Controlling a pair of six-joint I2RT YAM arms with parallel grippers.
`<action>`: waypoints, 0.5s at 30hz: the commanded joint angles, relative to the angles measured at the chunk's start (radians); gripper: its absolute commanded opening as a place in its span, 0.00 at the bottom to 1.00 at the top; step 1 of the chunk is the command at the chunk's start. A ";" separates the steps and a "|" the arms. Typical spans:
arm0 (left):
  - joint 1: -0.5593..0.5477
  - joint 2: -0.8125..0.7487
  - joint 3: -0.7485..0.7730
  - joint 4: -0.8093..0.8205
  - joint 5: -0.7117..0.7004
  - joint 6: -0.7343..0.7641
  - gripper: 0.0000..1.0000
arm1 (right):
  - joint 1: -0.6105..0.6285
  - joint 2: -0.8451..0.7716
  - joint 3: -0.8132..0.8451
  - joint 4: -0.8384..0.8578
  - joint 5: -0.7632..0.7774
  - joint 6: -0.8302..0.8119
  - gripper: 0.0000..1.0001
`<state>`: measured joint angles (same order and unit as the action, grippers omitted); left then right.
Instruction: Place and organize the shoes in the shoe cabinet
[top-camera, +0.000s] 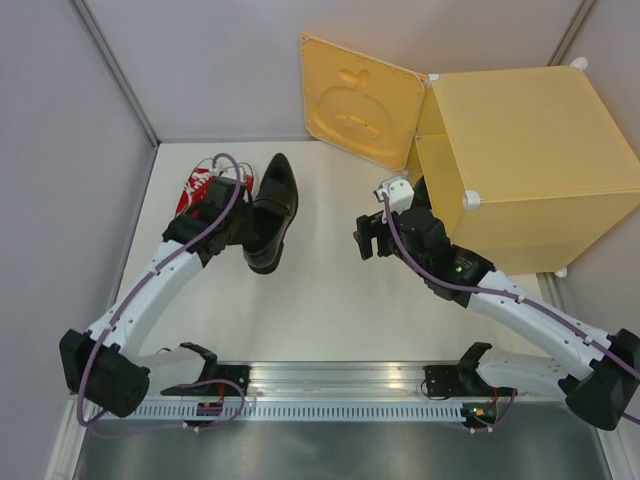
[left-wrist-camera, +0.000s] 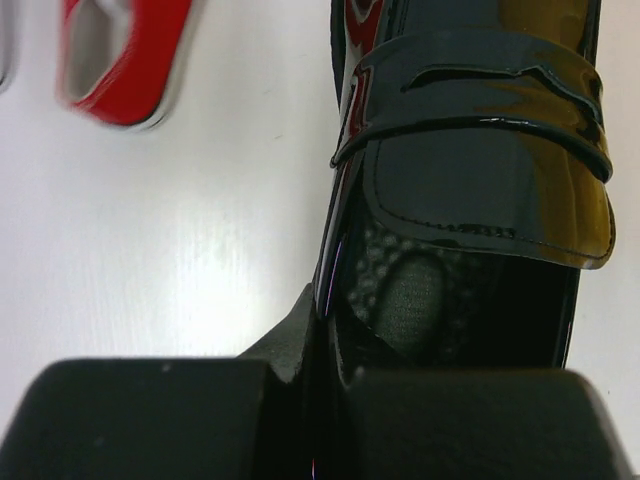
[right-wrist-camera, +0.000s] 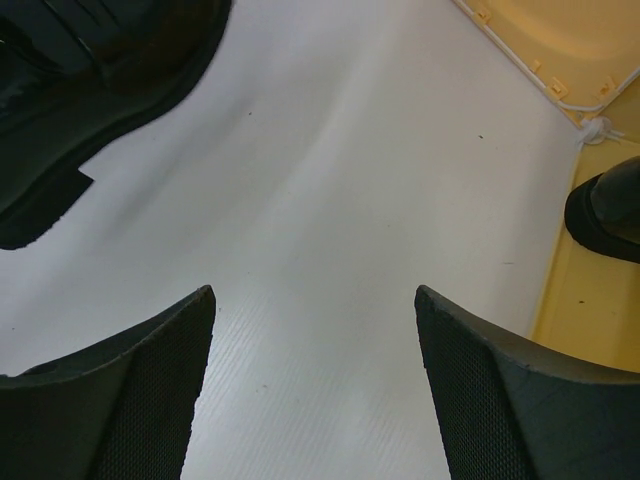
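Observation:
A glossy black dress shoe (top-camera: 274, 205) is held above the white table, toe pointing away. My left gripper (top-camera: 241, 232) is shut on its left side wall near the heel; the left wrist view shows one finger inside the shoe (left-wrist-camera: 470, 170) and one outside, with the gripper (left-wrist-camera: 330, 325) pinching the wall. The red sneakers (top-camera: 203, 190) lie just left of it, and one shows in the left wrist view (left-wrist-camera: 125, 60). The yellow shoe cabinet (top-camera: 520, 165) stands at the back right, door (top-camera: 358, 100) swung open. A second black shoe's heel (right-wrist-camera: 605, 210) shows inside it. My right gripper (top-camera: 368, 238) (right-wrist-camera: 312, 300) is open and empty above the table, before the cabinet opening.
Grey walls enclose the table on the left and at the back. The open door leans at the back centre. A metal rail (top-camera: 330, 385) with both arm bases runs along the near edge. The held black shoe's heel (right-wrist-camera: 90, 70) shows at the right wrist view's upper left.

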<state>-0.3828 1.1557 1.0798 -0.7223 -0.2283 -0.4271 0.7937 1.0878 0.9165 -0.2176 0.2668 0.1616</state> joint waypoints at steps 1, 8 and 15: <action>-0.079 0.088 0.142 0.167 0.090 0.181 0.02 | -0.001 -0.046 -0.005 0.027 0.002 0.029 0.85; -0.188 0.361 0.311 0.224 0.361 0.378 0.02 | -0.001 -0.095 -0.028 0.011 0.017 0.050 0.84; -0.300 0.627 0.459 0.216 0.392 0.531 0.02 | -0.001 -0.121 -0.022 -0.038 0.038 0.046 0.84</action>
<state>-0.6498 1.7489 1.4536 -0.5789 0.0875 -0.0189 0.7937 0.9874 0.8886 -0.2375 0.2783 0.1955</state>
